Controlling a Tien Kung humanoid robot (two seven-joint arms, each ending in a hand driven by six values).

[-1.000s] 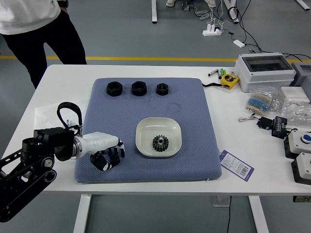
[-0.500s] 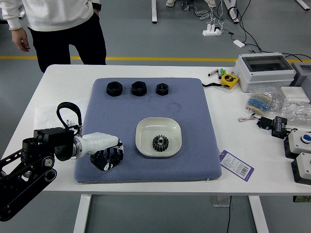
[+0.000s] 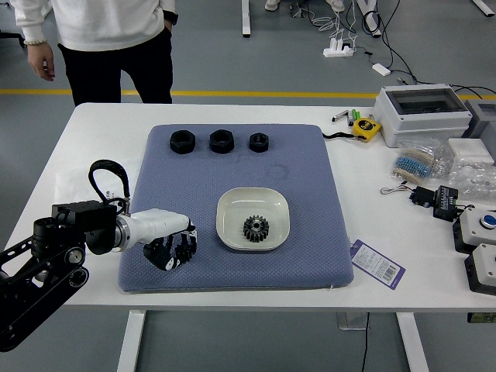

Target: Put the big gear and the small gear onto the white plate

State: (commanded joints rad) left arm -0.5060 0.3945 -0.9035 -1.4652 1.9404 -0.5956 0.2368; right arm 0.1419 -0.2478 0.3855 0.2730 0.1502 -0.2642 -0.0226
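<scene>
Three black nuts (image 3: pixel 222 141) are sitting in a row on the blue-grey mat (image 3: pixel 310 263), toward the far edge of the white table (image 3: pixel 372 201). Nearer the table's near edge, a white plate (image 3: pixel 248 201) is resting on the mat, and one dark toothed gear (image 3: pixel 256 228) is lying in it, in the half toward that near edge. Whether this is the big gear or the small one, I cannot tell.

The robot's left arm (image 3: pixel 46 248) is coming in across the table's near left corner, with a black cable (image 3: pixel 108 163) looping above its wrist. Its left hand (image 3: pixel 172 249) is reaching over the mat to the left of the plate, apart from it. Dark shapes are blending together there, so I cannot tell whether the closing hand is gripping something.

Beyond the far edge, toward the far left corner, a person (image 3: pixel 116 27) is standing, with one hand (image 3: pixel 40 60) hanging down, away from the table. Toward the far right, a yellow tape measure (image 3: pixel 366 129) is lying beside a pale box (image 3: pixel 422 114), while a purple-and-white label (image 3: pixel 377 264) is lying at the mat's right edge
</scene>
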